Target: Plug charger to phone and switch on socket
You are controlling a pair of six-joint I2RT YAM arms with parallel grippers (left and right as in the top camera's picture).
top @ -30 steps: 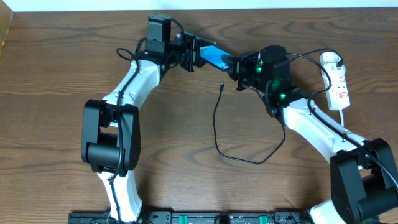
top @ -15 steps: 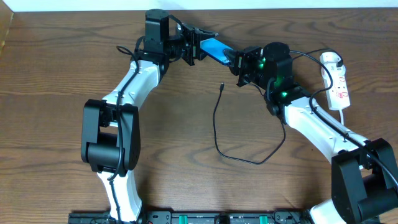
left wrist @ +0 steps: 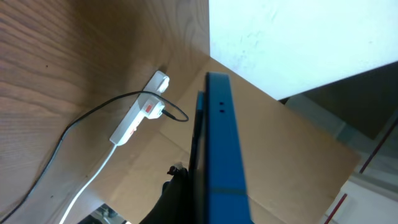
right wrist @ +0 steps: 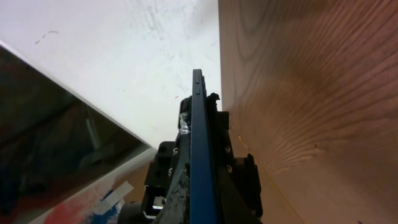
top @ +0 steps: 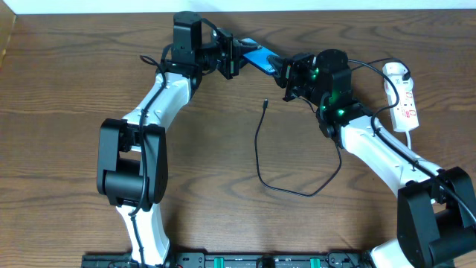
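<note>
The left gripper (top: 235,58) is clamped on one end of the phone (top: 259,59) and the right gripper (top: 285,74) is closed on its opposite end, so the handset spans the gap between them. Only the overhead view shows both grips at once, along with the cyan screen facing up. Each wrist camera sees the phone edge-on. From the left wrist it is a narrow blue strip with two tiny dark dots on its end, and it mostly hides that gripper's own fingers. From the right wrist it is a thin dark side edge with a button near the top. On the table (top: 74,112), on the robot's side of the phone and near it, lies the connector tip (top: 265,103) of the charger (top: 259,152), touching nothing. Its black cable loops away from the phone and back toward the right arm. The socket (top: 404,100) lies well to the right of the phone. The left wrist view shows it beyond the phone with a red mark, a black cable reaching it and a white cord (left wrist: 87,186) trailing off. The switch's position is too small to read.
</note>
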